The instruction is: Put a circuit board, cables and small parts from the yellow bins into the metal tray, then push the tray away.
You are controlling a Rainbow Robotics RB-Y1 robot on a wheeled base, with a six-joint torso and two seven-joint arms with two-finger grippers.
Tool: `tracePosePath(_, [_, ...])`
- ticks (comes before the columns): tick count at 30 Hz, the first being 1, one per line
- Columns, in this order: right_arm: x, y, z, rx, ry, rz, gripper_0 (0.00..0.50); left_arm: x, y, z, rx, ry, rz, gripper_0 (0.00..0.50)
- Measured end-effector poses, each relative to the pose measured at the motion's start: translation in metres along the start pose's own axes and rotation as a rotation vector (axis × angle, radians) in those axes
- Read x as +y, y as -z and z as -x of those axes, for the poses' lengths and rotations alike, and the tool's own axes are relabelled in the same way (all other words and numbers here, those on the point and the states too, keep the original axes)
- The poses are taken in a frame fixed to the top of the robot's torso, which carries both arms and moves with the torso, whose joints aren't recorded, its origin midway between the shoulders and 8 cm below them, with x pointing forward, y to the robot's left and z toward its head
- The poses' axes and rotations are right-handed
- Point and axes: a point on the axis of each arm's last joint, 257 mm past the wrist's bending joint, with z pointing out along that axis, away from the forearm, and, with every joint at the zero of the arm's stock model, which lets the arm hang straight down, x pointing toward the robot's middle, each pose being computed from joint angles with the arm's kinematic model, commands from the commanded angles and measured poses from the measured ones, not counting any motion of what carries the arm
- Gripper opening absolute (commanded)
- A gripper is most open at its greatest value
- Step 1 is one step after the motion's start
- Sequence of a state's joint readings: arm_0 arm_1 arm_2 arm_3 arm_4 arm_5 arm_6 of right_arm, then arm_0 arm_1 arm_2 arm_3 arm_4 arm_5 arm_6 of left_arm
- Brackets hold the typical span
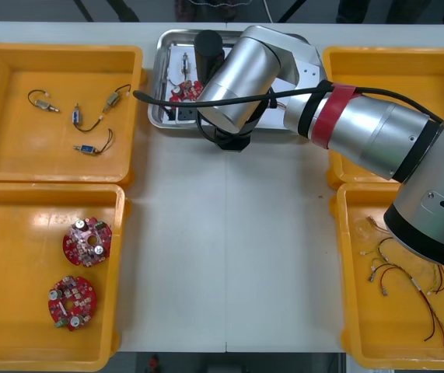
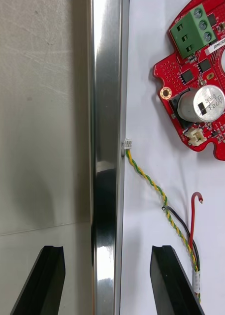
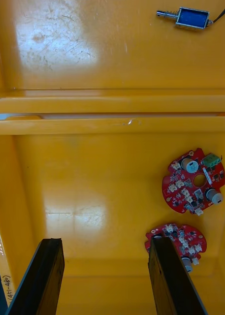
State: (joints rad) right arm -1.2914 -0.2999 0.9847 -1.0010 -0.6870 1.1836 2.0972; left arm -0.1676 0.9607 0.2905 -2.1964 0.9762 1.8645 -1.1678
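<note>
The metal tray (image 1: 159,85) stands at the table's far middle, white inside. In it lie a round red circuit board (image 2: 201,93), a twisted yellow and green cable (image 2: 151,182) and a red wire (image 2: 192,216). My right arm reaches across to the tray's near rim (image 2: 108,123). My right gripper (image 2: 108,251) is open and straddles that rim, one finger over the bare table and the other inside the tray by the cable. My left gripper (image 3: 105,241) hangs open over the near left yellow bin (image 3: 92,187), holding nothing.
Two red circuit boards (image 1: 88,239) (image 1: 71,301) lie in the near left bin. Small metal parts (image 1: 82,116) with black leads sit in the far left bin. Thin red and yellow cables (image 1: 408,287) lie in the near right bin. The right arm's bulk covers the tray's right half.
</note>
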Motion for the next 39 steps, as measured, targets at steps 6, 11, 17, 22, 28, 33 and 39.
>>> tracePosePath(6, [0.008, 0.010, -0.008, 0.036, -0.001, 0.054, 0.500, 0.000, 0.000, 0.000, 0.000, 0.000, 0.000, 0.500])
tracePosePath(11, [0.016, 0.031, -0.001, 0.047, 0.013, 0.091, 0.500, 0.000, 0.000, 0.000, 0.000, 0.000, 0.000, 0.500])
tracePosePath(17, [0.026, 0.062, 0.005, 0.051, 0.025, 0.137, 0.500, 0.000, 0.000, 0.000, 0.000, 0.000, 0.000, 0.500])
tracePosePath(22, [0.036, 0.088, 0.004, 0.050, 0.003, 0.158, 0.500, 0.000, 0.000, 0.000, 0.000, 0.000, 0.000, 0.500])
tracePosePath(28, [0.048, 0.113, -0.014, 0.104, -0.183, 0.151, 0.500, 0.000, 0.000, 0.000, 0.000, 0.000, 0.000, 0.500])
tracePosePath(33, [0.049, 0.129, -0.018, 0.074, -0.249, 0.130, 0.500, 0.000, 0.000, 0.000, 0.000, 0.000, 0.000, 0.500])
tracePosePath(39, [0.040, 0.147, -0.016, -0.027, -0.502, 0.116, 0.500, 0.000, 0.000, 0.000, 0.000, 0.000, 0.000, 0.500])
